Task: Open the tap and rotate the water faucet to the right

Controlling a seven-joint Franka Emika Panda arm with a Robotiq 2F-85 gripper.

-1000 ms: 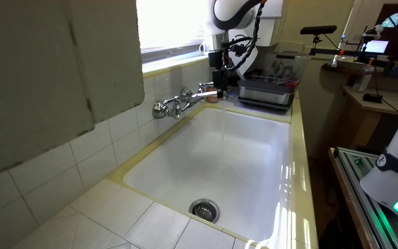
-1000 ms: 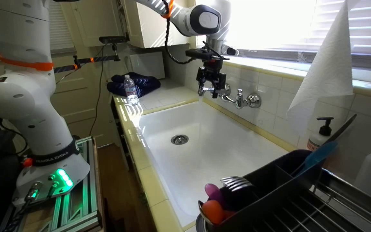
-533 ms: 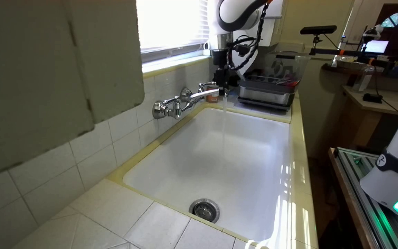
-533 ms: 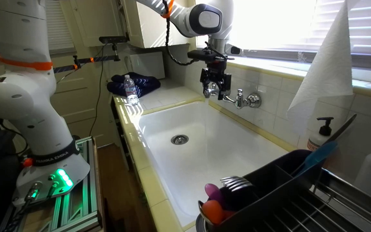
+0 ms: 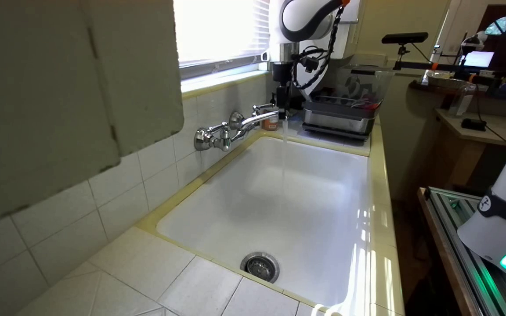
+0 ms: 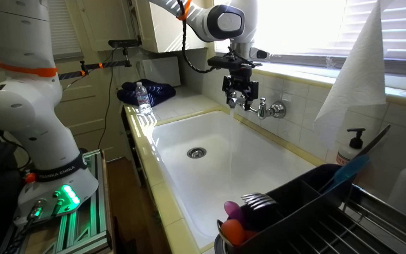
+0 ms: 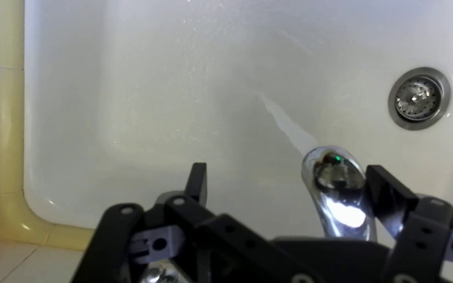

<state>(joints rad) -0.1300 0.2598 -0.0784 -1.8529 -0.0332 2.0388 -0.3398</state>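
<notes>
The water faucet, a slim chrome spout, juts from the tiled wall over the basin; its end also shows in an exterior view. Water runs from it. My gripper points down around the spout's outer end. In the wrist view, the gripper is open, with the spout between its fingers, against the right finger and apart from the left one. Two chrome valve handles show on the fixture; no reddish-orange mark can be made out, so I cannot tell which is the tap.
The white basin lies below, with a round drain. A dark dish rack with utensils stands at one end. A paper towel hangs near the window sill. A soap bottle and a water bottle stand on the counter.
The gripper has moved sideways toward the dish rack end, and the spout has swung the same way with it. The water stream has shifted along. The gripper stays open.
</notes>
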